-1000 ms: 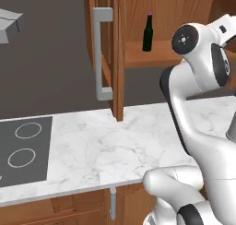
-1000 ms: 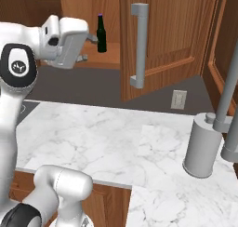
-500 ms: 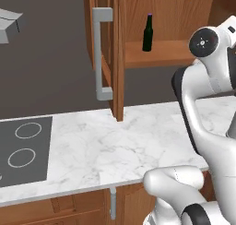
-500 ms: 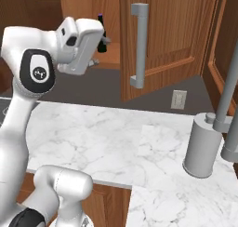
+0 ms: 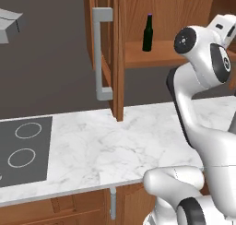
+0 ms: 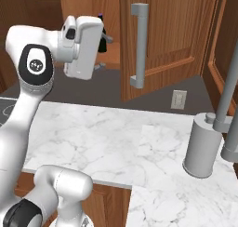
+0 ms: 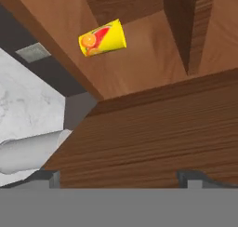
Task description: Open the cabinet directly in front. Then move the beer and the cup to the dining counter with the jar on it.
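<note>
The cabinet (image 5: 120, 44) stands open, its left door edge-on with a grey bar handle (image 5: 102, 53) and its right door (image 6: 174, 30) swung out. On its shelf stands the dark beer (image 5: 147, 32) bottle; in the right base view the beer (image 6: 104, 35) is mostly hidden behind my white hand (image 6: 83, 47), which is raised at shelf height. The yellow cup (image 7: 102, 37) with red and orange markings sits on the shelf, well ahead of my gripper (image 7: 120, 178). The fingers (image 7: 195, 177) are spread wide with nothing between them. A wooden door panel (image 7: 148, 133) lies close in front.
Below the cabinet runs a marble worktop (image 5: 115, 145) with a cooktop (image 5: 23, 150) at its left. A grey cylinder (image 6: 202, 144) stands on the worktop (image 6: 107, 137) at the right, beside grey pipes. An outlet (image 6: 178, 99) is on the back wall.
The arm has swung right and kept the hand at shelf height, so it now covers the beer in the right base view. The fingers stayed open; the beer has not moved.
</note>
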Motion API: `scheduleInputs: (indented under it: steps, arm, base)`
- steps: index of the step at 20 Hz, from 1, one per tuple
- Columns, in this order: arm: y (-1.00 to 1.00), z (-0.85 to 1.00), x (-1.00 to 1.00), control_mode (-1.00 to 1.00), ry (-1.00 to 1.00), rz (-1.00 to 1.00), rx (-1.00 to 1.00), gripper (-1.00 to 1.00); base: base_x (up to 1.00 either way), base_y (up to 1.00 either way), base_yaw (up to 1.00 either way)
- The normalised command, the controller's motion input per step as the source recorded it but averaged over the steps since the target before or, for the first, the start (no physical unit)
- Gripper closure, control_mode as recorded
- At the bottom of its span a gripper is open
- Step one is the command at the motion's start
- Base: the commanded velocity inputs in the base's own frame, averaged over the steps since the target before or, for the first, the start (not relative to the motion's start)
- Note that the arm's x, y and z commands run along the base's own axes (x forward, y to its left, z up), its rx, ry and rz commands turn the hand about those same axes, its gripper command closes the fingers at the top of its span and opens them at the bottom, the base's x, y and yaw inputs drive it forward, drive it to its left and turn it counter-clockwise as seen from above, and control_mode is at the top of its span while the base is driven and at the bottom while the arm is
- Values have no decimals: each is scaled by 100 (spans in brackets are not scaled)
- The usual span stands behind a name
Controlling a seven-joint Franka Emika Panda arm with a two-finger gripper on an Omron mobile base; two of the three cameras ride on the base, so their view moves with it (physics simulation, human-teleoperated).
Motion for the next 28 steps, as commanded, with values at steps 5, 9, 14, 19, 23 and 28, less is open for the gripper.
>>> scheduleInputs:
  steps: [5,9,14,19,23,28]
  arm:
    - [-13,-11,19,-100,7,-4,-6,-100]
    - [-24,-5,4,-100,2,-7,-3,-100]
    - [-28,0,0,-100,0,-11,-4,-100]
    - [-29,-4,0,-100,0,-15,-7,-100]
    - [-34,-1,0,-100,0,-15,-7,-100]
    - [-41,0,-3,-100,0,-15,-5,-100]
  base:
    - [0,0,0]
    - [0,0,0]
    - [0,0,0]
    - [0,0,0]
    - [0,0,0]
    - [0,0,0]
